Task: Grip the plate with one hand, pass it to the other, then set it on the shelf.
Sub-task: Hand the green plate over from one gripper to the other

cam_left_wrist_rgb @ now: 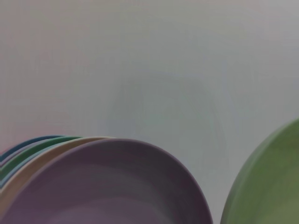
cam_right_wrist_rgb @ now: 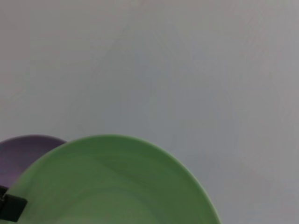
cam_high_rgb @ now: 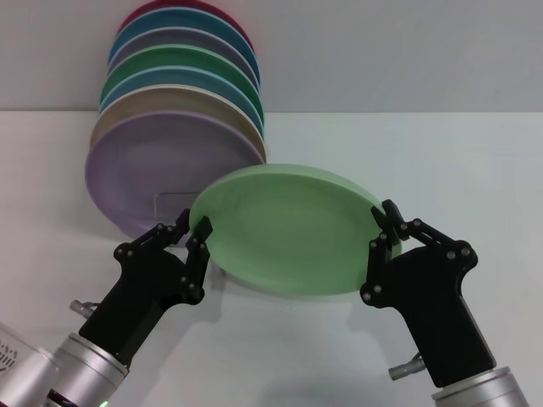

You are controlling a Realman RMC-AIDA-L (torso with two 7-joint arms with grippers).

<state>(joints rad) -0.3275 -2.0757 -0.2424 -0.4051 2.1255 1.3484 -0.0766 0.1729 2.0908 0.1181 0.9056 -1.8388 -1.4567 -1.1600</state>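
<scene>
above the white surface (cam_high_rgb: 475,170), the round matte pastel-green plate (cam_high_rgb: 293,231) hangs between both arms: left gripper (cam_high_rgb: 197,232) fingers at its left rim, right gripper (cam_high_rgb: 386,227) fingers on its right rim; clear rack (cam_high_rgb: 174,203) nearer left.

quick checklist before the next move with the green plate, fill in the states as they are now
1. Right pincer clamped on the plate rim: ok, its fingers sit on the rim.
2. Left pincer on the opposite rim: ok, its fingers sit at that edge; how firm the grip is, cannot tell.
3. Plate off the table: ok, held tilted between both arms.
4. Shelf in view: ok, its clear front piece shows behind the plate.
5. Free slot in front of the lilac plate: cannot tell.
</scene>
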